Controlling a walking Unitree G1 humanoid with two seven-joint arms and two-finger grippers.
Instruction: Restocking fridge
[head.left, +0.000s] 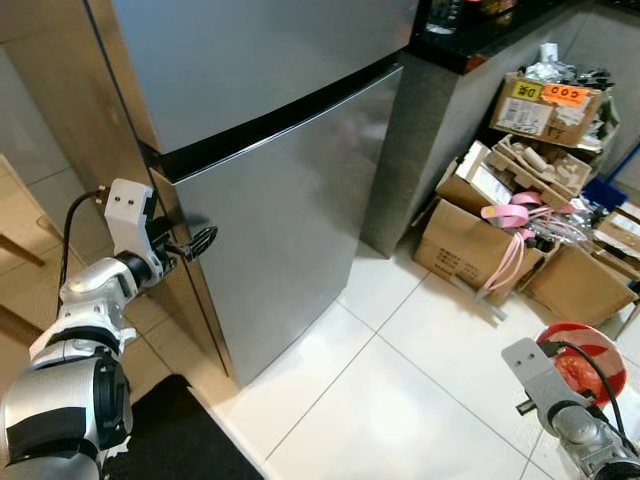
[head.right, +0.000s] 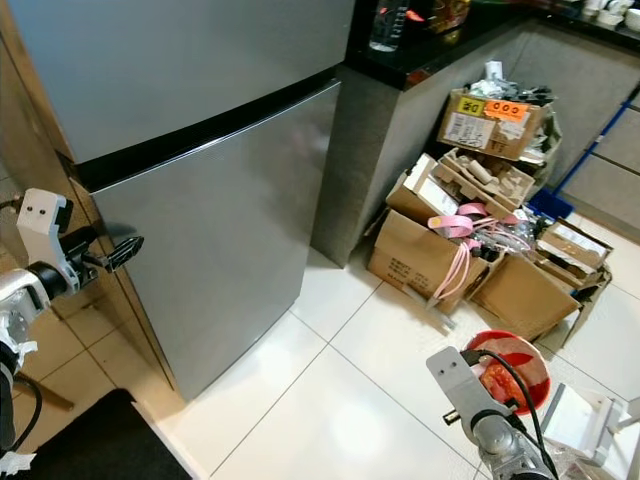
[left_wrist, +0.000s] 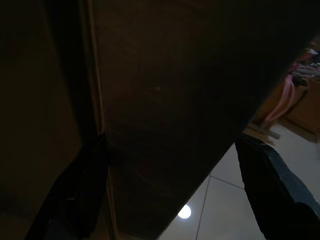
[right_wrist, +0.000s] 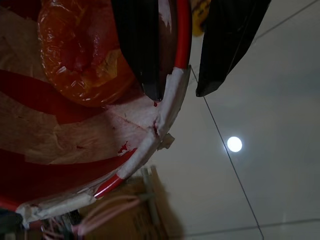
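Fingers (right_wrist: 145, 60) of my right gripper (right_wrist: 180, 87) pinch the rim of the red bowl (right_wrist: 65, 165), one inside, one outside.

Left wrist view is nearly black, so I can barely read it: my left gripper (head.left: 197, 243) sits spread at the left edge of the fridge door (head.left: 290, 215), mid-left of the frame, one finger either side of that edge, clamping nothing I can confirm. Bowl sits lower right, partly hidden by my right gripper, holding an orange plastic-wrapped item (right_wrist: 82, 55). Cardboard boxes (head.left: 480, 245) pile up at upper right.

Brushed-metal fridge (head.left: 290, 230), glossy floor tiles (head.left: 400, 400), cardboard boxes (head.left: 470, 245), seemingly plastic red bowl (head.right: 515, 372).
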